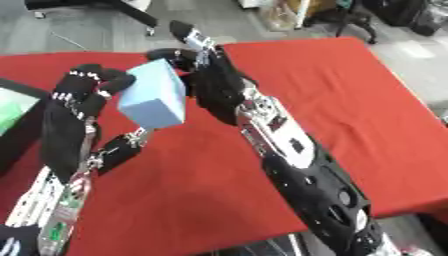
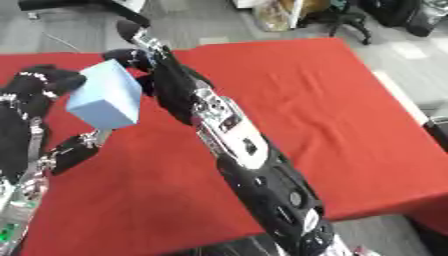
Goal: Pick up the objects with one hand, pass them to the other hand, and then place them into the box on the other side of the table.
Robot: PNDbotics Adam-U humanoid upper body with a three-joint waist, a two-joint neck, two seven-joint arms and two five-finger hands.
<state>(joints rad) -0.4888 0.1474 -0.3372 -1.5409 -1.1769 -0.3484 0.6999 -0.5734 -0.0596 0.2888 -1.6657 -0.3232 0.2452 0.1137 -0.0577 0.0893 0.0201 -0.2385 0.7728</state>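
A light blue block [image 1: 155,95] hangs tilted above the red table [image 1: 350,100], between my two hands. My left hand [image 1: 74,107] rises from the lower left; its fingers curl over the block's upper left edge and its thumb sits under the bottom corner. My right hand [image 1: 210,75] stands against the block's right side, with fingers bent toward the block and the thumb pointing up and away from it. Whether the right palm touches the block is hidden. A dark box with a green inside [image 1: 12,112] shows at the left edge.
The red table's right edge [image 2: 394,95] and near edge drop to a grey floor. Chair legs and dark clutter [image 1: 350,15] stand beyond the far edge. My right forearm [image 1: 297,160] crosses the table's middle.
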